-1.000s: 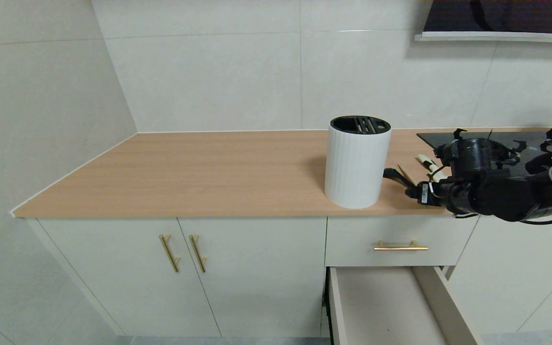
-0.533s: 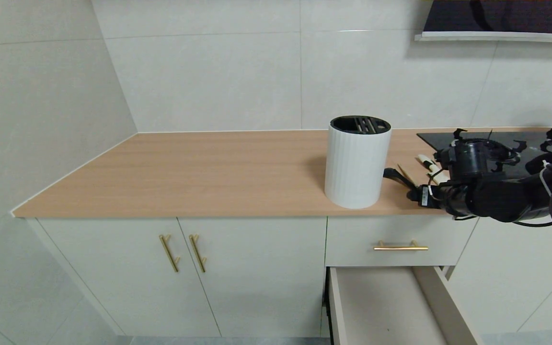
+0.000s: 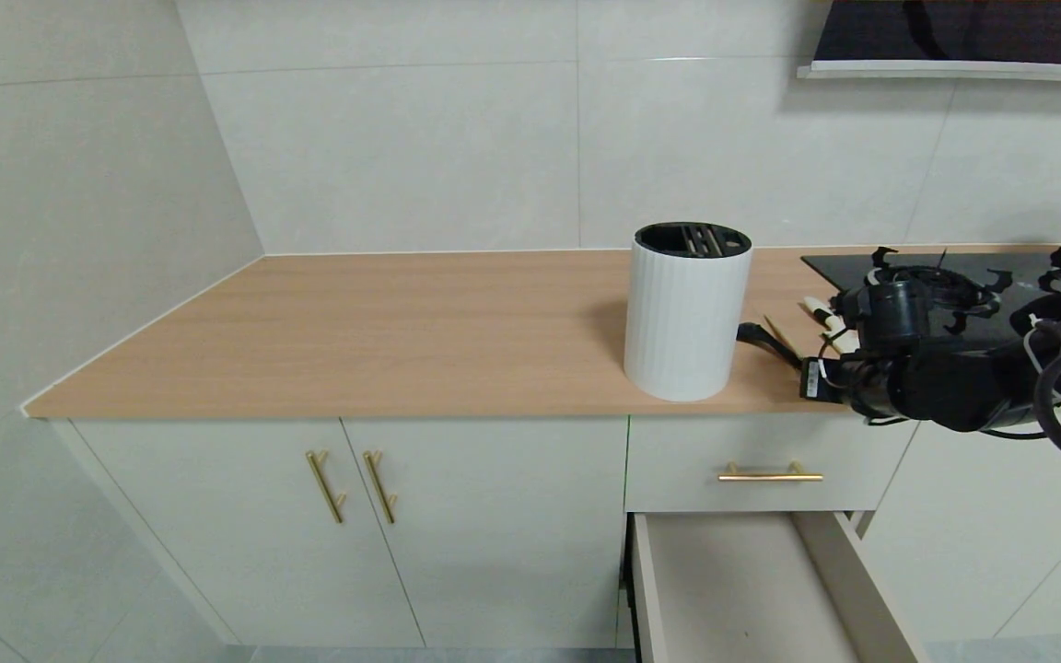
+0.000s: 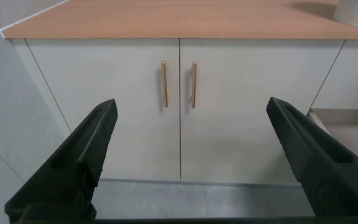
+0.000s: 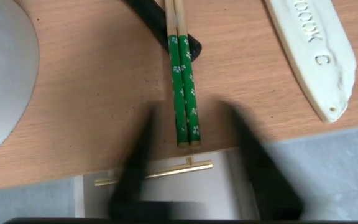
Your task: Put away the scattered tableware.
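Start at your left: the left hand hangs low in front of the cabinet doors. Its two dark fingers are spread wide with nothing between them. From that wrist you see the counter's front edge and a sliver of the holder's base.

The head view gives you the whole counter. The white ribbed holder stands upright near the front edge, its black slotted top showing. Just to its right lies a black handle, its far end hidden behind the holder.

Next come the chopsticks. From the head they are one thin pale line. The right wrist view shows you a pair lying side by side across the black handle, their green patterned ends at the counter's front edge. Right of them lies a white flat utensil, cut off at the frame edge, so you cannot tell what it is.

The right hand hovers over the green ends. Its fingers are blurred but parted, one on either side of the pair, gripping nothing. Whether they touch the counter is unclear. Below sit the gold drawer handle and an open drawer. The black cooktop lies behind the right arm.
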You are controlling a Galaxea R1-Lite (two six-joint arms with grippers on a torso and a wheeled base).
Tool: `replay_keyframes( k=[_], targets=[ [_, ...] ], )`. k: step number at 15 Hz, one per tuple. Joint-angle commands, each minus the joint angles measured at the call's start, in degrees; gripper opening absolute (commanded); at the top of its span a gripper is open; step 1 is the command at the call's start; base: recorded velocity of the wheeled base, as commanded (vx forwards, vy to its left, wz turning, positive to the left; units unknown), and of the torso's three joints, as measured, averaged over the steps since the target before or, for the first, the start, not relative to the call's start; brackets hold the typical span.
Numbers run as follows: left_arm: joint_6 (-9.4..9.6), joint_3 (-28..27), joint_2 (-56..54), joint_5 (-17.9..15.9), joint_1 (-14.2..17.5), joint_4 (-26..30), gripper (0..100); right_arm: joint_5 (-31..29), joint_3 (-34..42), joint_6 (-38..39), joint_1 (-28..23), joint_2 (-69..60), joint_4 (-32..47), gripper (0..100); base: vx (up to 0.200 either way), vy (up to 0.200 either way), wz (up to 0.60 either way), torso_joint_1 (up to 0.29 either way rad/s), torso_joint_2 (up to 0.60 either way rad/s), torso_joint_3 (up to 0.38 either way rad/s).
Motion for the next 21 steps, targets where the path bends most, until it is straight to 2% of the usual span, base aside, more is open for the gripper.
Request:
replay_keyframes(
  k=[1,11,14,16,18,21],
  targets=[
    [-0.01,0.00,0.09,0.03,0.01,-0.01,100,-0.01,0.01,0.03,0.02,0.17,0.01,0,0.000,0.000,0.00,0.000,0.00,0.000],
    [-0.01,0.00,0.09,0.03,0.01,-0.01,100,-0.09,2.38,-0.06,0.20,-6.07,0.54,0,0.000,0.000,0.00,0.000,0.00,0.000],
    [-0.01,0.00,0.09,0.03,0.01,-0.01,100,0.26,3.52,-0.50,0.55,-14.42,9.32,0,0.000,0.000,0.00,0.000,0.00,0.000],
    [-0.01,0.00,0.09,0.03,0.01,-0.01,100,1.84,4.14,-0.85,0.55,-21.98,18.47,0,0.000,0.000,0.00,0.000,0.00,0.000],
    [-0.01,0.00,0.09,0.03,0.01,-0.01,100,6.67,4.67,-2.43,0.46,-28.40,23.48,0,0.000,0.000,0.00,0.000,0.00,0.000],
    [-0.01,0.00,0.09,0.03,0.01,-0.10,100,7.55,6.34,-6.91,0.55,-33.41,28.13,0,0.000,0.000,0.00,0.000,0.00,0.000]
  ],
)
